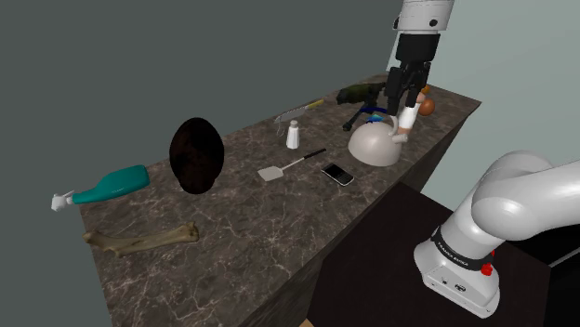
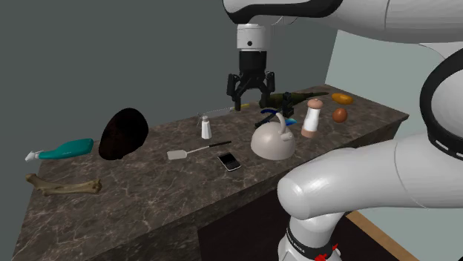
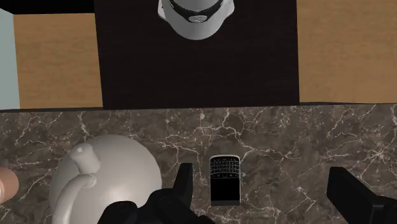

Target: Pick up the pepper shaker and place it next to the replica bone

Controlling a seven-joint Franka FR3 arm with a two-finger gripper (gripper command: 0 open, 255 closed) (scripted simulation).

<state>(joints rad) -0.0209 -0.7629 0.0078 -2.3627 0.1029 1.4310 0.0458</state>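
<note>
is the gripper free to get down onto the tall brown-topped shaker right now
Probably yes: the open gripper hangs above the counter, and the tall brown-topped shaker stands upright with nothing over it. The kettle beside it may crowd the grasp.

You'll find the pepper shaker (image 1: pixel 293 136), small and white with a grey cap, standing upright on the counter (image 1: pixel 251 223). The replica bone (image 1: pixel 141 240), long and tan, lies flat well apart from it, toward the shoulder view's lower left.

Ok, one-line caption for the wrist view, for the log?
Open gripper above the dark marbled counter, a black phone lying under it and a pale kettle alongside.
</note>
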